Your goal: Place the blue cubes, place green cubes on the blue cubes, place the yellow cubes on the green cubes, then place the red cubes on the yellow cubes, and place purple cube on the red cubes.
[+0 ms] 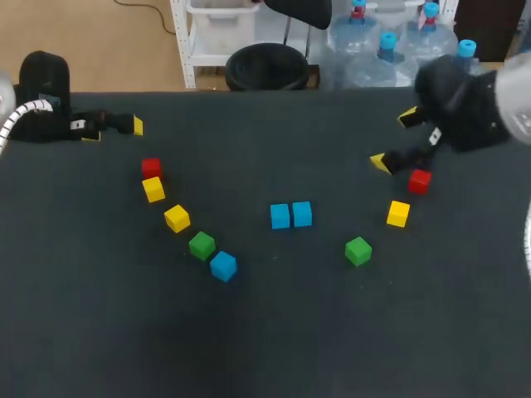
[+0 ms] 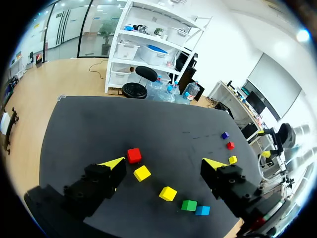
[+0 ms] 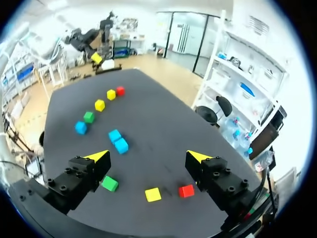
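Note:
Two blue cubes (image 1: 290, 215) sit side by side at the table's middle. To their left a curved row runs red cube (image 1: 151, 167), yellow (image 1: 153, 189), yellow (image 1: 177, 218), green (image 1: 202, 245), blue (image 1: 222, 265). To the right lie a green cube (image 1: 358, 250), a yellow one (image 1: 398, 213) and a red one (image 1: 420, 181). My left gripper (image 1: 114, 130) hangs open at the far left, above the row's red end (image 2: 133, 155). My right gripper (image 1: 393, 140) is open just beyond the right red cube (image 3: 186, 191). A small bluish-purple cube (image 2: 225, 135) shows far across in the left wrist view.
The dark table (image 1: 274, 332) carries only the cubes. The right arm's body (image 1: 465, 104) covers the table's far right corner in the head view.

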`<state>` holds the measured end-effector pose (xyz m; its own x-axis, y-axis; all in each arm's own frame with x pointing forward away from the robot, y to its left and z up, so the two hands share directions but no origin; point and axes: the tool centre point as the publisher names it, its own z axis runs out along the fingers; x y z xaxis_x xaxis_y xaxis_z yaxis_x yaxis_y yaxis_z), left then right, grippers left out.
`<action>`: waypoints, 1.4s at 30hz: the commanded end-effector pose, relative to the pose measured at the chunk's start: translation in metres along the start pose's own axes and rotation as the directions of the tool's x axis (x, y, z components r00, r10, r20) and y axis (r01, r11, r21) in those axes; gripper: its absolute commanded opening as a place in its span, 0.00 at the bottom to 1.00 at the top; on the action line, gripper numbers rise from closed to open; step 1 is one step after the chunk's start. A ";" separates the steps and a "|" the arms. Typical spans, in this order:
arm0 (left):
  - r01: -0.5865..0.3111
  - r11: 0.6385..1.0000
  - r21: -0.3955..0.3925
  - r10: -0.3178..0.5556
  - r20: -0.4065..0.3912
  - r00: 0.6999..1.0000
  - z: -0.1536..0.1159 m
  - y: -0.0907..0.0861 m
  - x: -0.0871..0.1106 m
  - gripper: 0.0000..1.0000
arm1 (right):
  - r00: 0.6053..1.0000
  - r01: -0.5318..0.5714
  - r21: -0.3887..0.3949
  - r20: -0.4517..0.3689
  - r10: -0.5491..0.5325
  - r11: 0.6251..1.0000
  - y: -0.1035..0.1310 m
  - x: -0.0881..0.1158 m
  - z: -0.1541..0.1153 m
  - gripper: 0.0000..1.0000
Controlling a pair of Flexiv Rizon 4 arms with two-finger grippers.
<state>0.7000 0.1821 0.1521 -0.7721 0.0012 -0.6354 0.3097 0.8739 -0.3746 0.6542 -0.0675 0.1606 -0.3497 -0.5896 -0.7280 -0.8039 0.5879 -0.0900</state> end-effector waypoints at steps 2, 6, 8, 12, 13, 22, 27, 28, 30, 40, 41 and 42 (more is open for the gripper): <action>-0.002 1.000 0.012 0.002 0.006 1.000 0.000 0.003 0.001 1.00 | 0.989 -0.019 0.232 0.148 -0.016 0.973 0.006 0.006 0.004 1.00; -0.002 1.000 0.012 0.002 0.006 1.000 0.000 0.003 0.001 1.00 | 0.989 -0.019 0.232 0.148 -0.016 0.973 0.006 0.006 0.004 1.00; -0.002 1.000 0.012 0.002 0.006 1.000 0.000 0.003 0.001 1.00 | 0.989 -0.019 0.232 0.148 -0.016 0.973 0.006 0.006 0.004 1.00; -0.002 1.000 0.012 0.002 0.006 1.000 0.000 0.003 0.001 1.00 | 0.989 -0.019 0.232 0.148 -0.016 0.973 0.006 0.006 0.004 1.00; -0.002 1.000 0.012 0.002 0.006 1.000 0.000 0.003 0.001 1.00 | 0.989 -0.019 0.232 0.148 -0.016 0.973 0.006 0.006 0.004 1.00; -0.002 1.000 0.012 0.002 0.006 1.000 0.000 0.003 0.001 1.00 | 0.989 -0.019 0.232 0.148 -0.016 0.973 0.006 0.006 0.004 1.00; -0.002 1.000 0.012 0.002 0.006 1.000 0.000 0.003 0.001 1.00 | 0.989 -0.019 0.232 0.148 -0.016 0.973 0.006 0.006 0.004 1.00; -0.002 1.000 0.012 0.002 0.006 1.000 0.000 0.003 0.001 1.00 | 0.989 -0.019 0.232 0.148 -0.016 0.973 0.006 0.006 0.004 1.00; -0.002 1.000 0.012 0.002 0.006 1.000 0.000 0.003 0.001 1.00 | 0.989 -0.019 0.232 0.148 -0.016 0.973 0.006 0.006 0.004 1.00; -0.081 0.997 0.018 0.081 -0.021 0.996 -0.006 -0.005 0.000 1.00 | 0.989 -0.019 0.232 0.148 -0.016 0.973 0.006 0.006 0.004 1.00; -0.137 0.990 0.020 0.138 -0.046 0.989 -0.008 -0.011 0.001 1.00 | 0.989 -0.019 0.232 0.148 -0.016 0.973 0.006 0.006 0.004 1.00; -0.211 0.977 0.033 0.212 -0.066 0.975 -0.011 -0.018 0.002 1.00 | 0.989 -0.019 0.232 0.148 -0.016 0.973 0.006 0.006 0.004 1.00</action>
<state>0.6934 0.1732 0.1530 -0.7482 0.0925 -0.6570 0.3884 0.8639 -0.3207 0.6520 -0.0681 0.1533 -0.2603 -0.5091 -0.8204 -0.8194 0.5659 -0.0911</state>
